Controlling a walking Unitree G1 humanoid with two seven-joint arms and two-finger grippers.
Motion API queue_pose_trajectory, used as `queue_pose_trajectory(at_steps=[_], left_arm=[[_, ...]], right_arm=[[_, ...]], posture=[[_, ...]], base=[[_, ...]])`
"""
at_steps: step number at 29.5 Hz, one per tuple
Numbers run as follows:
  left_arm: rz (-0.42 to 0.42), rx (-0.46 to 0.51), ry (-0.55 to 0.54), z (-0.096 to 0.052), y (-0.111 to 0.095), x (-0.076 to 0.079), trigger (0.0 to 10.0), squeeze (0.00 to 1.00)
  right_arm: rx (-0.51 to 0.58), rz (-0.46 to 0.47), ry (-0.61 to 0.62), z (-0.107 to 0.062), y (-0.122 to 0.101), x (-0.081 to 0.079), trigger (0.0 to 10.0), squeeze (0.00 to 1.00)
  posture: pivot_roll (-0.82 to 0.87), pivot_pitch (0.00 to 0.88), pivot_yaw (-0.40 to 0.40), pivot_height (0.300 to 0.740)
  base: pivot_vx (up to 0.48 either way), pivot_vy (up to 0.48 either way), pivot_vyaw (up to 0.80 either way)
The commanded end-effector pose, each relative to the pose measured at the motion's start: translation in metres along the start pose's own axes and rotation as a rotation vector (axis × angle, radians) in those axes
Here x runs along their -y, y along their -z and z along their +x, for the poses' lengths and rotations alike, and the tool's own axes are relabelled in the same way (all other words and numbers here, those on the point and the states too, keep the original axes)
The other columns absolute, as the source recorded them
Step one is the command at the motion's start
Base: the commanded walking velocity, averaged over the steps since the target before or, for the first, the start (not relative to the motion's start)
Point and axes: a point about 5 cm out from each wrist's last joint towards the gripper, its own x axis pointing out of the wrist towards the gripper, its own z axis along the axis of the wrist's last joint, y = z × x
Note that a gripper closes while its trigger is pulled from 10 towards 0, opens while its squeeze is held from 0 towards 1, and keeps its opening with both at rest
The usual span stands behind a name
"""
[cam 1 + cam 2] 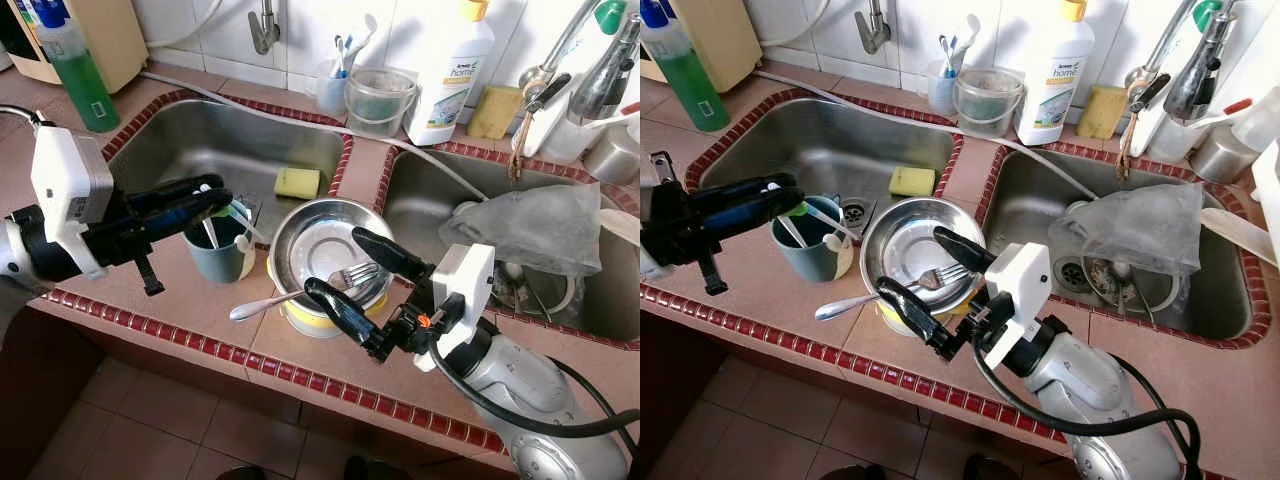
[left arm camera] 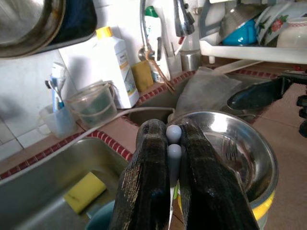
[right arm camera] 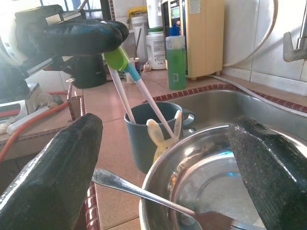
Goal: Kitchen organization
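Observation:
A blue-grey mug (image 1: pixel 215 250) stands on the tiled counter between the sink and the front edge. Two white sticks (image 3: pixel 136 93) with green and blue tops lean in it, and a cream rabbit figure is on its outside. My left gripper (image 1: pixel 220 200) hovers over the mug, shut on the tops of the sticks (image 2: pixel 173 141). To the right, a steel bowl (image 1: pixel 318 240) rests on a yellow-rimmed bowl. A fork (image 1: pixel 268 303) lies in it, its handle jutting left over the rim. My right gripper (image 1: pixel 336 264) is open at the bowl's near rim, one finger on each side of the fork.
A yellow sponge (image 1: pixel 297 182) lies in the left sink (image 1: pixel 200 140). The right sink holds a crumpled plastic bag (image 1: pixel 530 225). Along the back stand a green bottle (image 1: pixel 75 65), a toothbrush cup (image 1: pixel 328 92), a plastic tub (image 1: pixel 380 100) and a white detergent bottle (image 1: pixel 450 70).

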Motion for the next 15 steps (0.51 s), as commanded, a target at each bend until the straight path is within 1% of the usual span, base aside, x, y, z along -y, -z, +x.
queue_pose_trajectory(at_steps=[1,5,8,9,12,14,15], left_arm=[[0.014,-0.012,0.021,-0.004,-0.008,0.000,10.0,0.00],[-0.001,-0.029,0.039,-0.007,-0.010,0.000,10.0,0.00],[0.005,-0.039,0.044,-0.008,-0.010,0.000,10.0,0.00],[-0.009,-0.047,0.035,-0.010,-0.011,-0.003,10.0,0.00],[-0.005,-0.046,0.025,-0.011,-0.012,-0.005,10.0,0.00],[0.015,-0.008,-0.001,-0.008,-0.016,-0.008,10.0,0.00],[0.042,0.014,-0.013,-0.007,-0.018,-0.009,10.0,0.00]], right_arm=[[0.001,-0.003,-0.014,0.000,0.001,-0.001,10.0,0.00],[0.002,-0.001,-0.015,0.000,0.001,-0.001,10.0,0.00],[0.002,-0.001,-0.016,0.001,0.001,-0.001,10.0,0.00],[0.003,-0.001,-0.019,0.001,0.001,-0.001,10.0,0.00],[0.004,-0.001,-0.020,0.001,0.001,-0.001,10.0,0.00],[0.005,-0.001,-0.022,0.002,0.002,-0.001,10.0,0.00],[0.006,-0.001,-0.023,0.002,0.001,-0.001,10.0,0.00]], posture=[[0.01,0.153,-0.021,0.740],[0.02,0.151,-0.023,0.740],[0.02,0.149,-0.022,0.740],[0.02,0.146,-0.026,0.740],[0.02,0.146,-0.026,0.740],[0.02,0.145,-0.023,0.740],[0.02,0.144,-0.022,0.740]], base=[[0.000,0.000,0.00],[0.000,0.000,0.00],[0.000,0.000,0.00],[0.000,0.000,0.00],[0.000,0.000,0.00],[0.000,0.000,0.00],[0.000,0.000,0.00]])
